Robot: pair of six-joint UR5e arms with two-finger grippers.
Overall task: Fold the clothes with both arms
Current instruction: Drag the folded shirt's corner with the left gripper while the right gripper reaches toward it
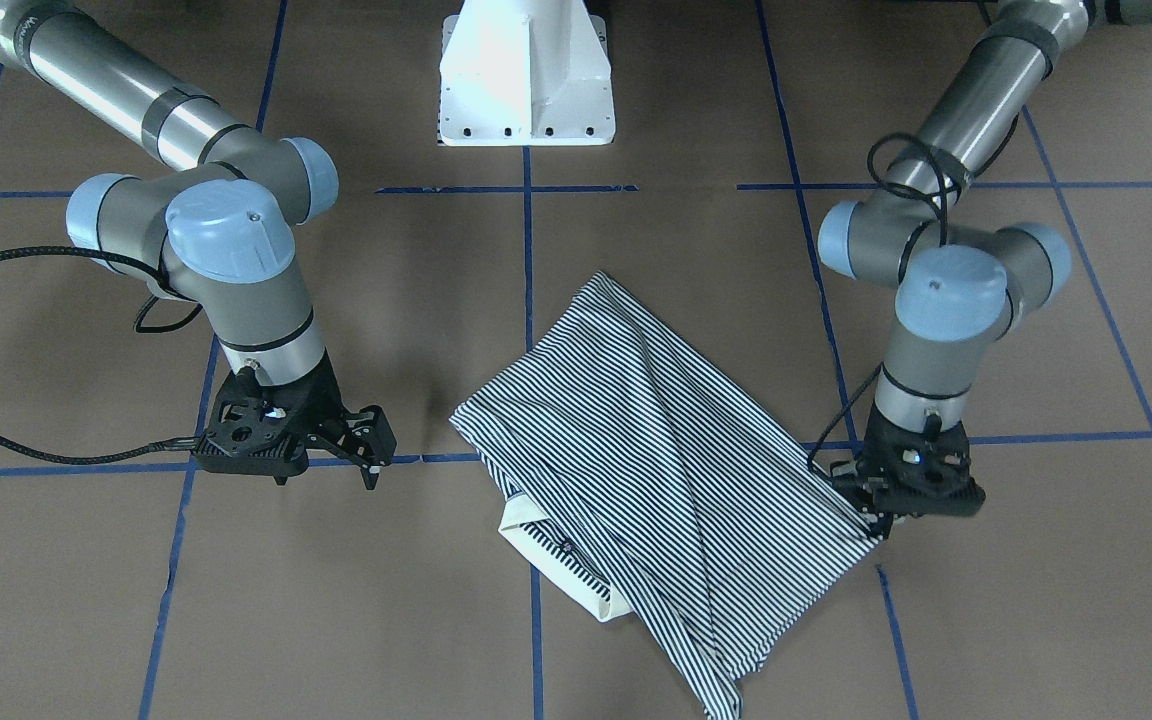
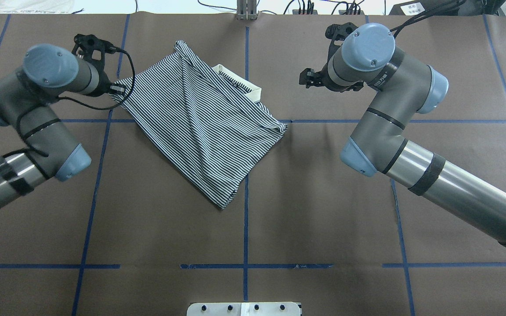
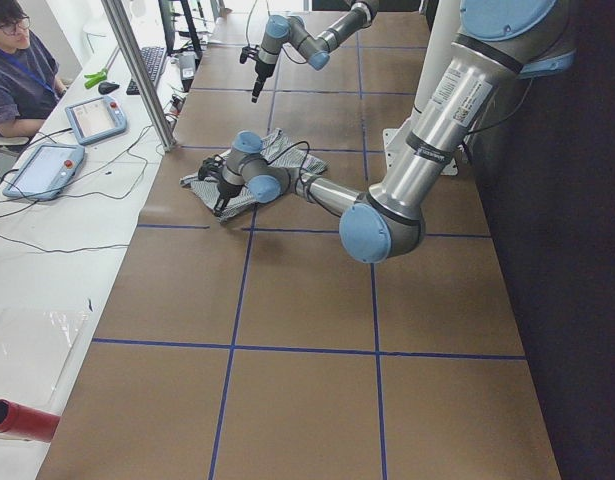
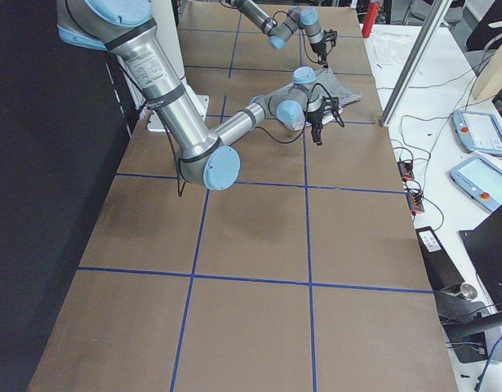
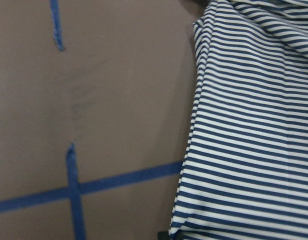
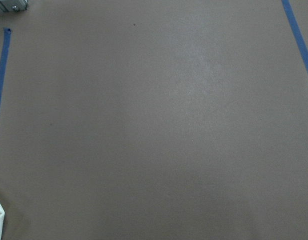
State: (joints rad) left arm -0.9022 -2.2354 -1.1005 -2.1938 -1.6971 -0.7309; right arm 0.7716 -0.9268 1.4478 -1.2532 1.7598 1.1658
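Folding midway: polo shirt (image 1: 636,440) lies part-folded mid-table (image 1: 336,600), toward far side, collar (image 1: 536,535) peeking out. Left gripper (image 1: 876,520) low at shirt's left corner; jaws shut, pinching it. Right gripper (image 1: 373,450) hangs with fingers apart, well right of cloth. Next, probably: let go of corner, opening jaws. Count: one shirt, two grippers.

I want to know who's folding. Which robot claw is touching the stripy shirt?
The left gripper, at the right of the front view: its tip meets a corner of the shirt. The right gripper hangs over bare table, apart from it.
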